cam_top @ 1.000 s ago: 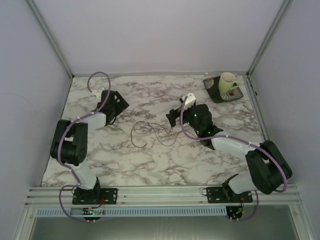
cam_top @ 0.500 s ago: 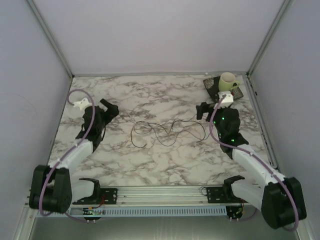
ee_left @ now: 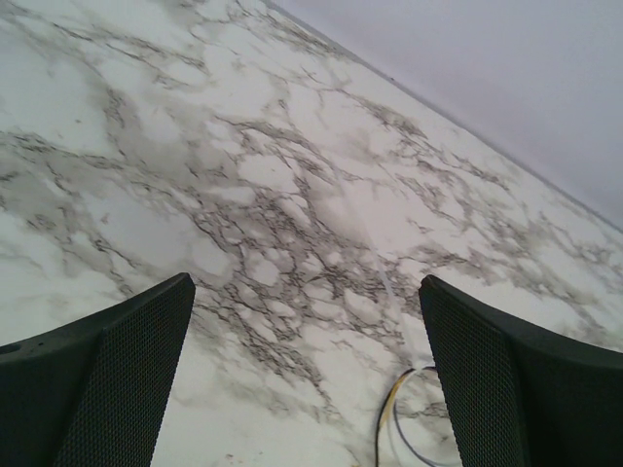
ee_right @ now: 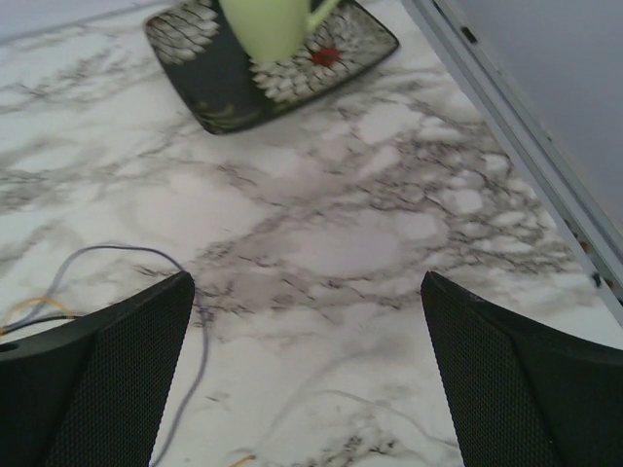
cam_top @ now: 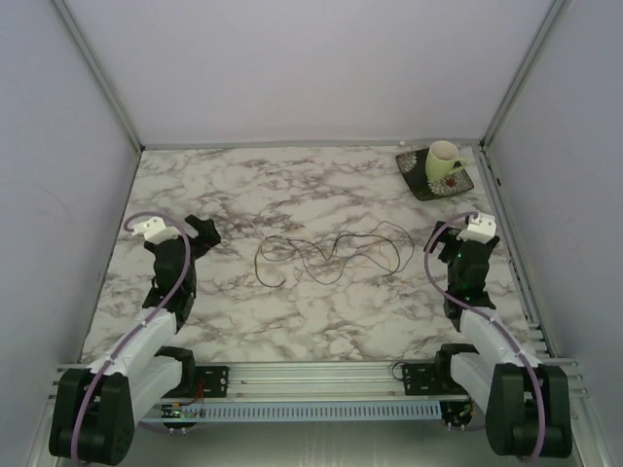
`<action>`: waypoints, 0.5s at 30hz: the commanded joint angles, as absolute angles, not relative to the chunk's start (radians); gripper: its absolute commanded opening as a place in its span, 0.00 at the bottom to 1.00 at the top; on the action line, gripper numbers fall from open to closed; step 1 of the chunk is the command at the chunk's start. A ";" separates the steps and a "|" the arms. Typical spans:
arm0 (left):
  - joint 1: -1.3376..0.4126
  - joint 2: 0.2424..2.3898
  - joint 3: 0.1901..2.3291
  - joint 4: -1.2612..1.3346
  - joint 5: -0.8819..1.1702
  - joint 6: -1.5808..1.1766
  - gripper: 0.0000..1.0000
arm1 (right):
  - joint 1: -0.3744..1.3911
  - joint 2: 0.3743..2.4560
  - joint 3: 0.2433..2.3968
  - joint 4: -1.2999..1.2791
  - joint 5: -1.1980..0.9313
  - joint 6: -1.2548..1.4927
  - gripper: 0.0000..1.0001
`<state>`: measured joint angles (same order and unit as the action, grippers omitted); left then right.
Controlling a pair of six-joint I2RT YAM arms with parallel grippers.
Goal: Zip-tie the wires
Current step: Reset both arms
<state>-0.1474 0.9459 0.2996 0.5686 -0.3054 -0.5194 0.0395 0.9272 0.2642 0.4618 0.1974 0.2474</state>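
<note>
The wires lie in loose thin dark loops on the middle of the marble table. My left gripper is open and empty, left of the wires and apart from them. In the left wrist view a yellow and purple loop of the wires shows low between the fingers. My right gripper is open and empty, just right of the wires' right end. In the right wrist view a purple-grey strand curves by the left finger.
A pale green cup stands on a dark patterned plate at the back right corner; both show at the top of the right wrist view, the cup on the plate. A metal frame rail runs along the table's right edge.
Both arms have pulled back toward the near edge. The wires' right end now reaches further right than a second ago. Both grippers are away from the wires.
</note>
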 commanded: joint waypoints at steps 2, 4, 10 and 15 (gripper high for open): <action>-0.141 0.925 0.267 0.641 -0.365 -0.389 1.00 | 0.000 1.066 0.174 0.848 0.226 0.209 0.99; -0.141 0.926 0.255 0.651 -0.364 -0.361 1.00 | 0.000 1.157 0.145 1.013 0.217 0.200 0.99; -0.141 0.913 0.228 0.671 -0.384 -0.301 1.00 | 0.002 1.318 0.149 1.207 0.179 0.091 0.99; -0.141 0.930 0.215 0.703 -0.394 -0.224 1.00 | -0.002 1.562 0.046 1.650 0.155 0.064 0.99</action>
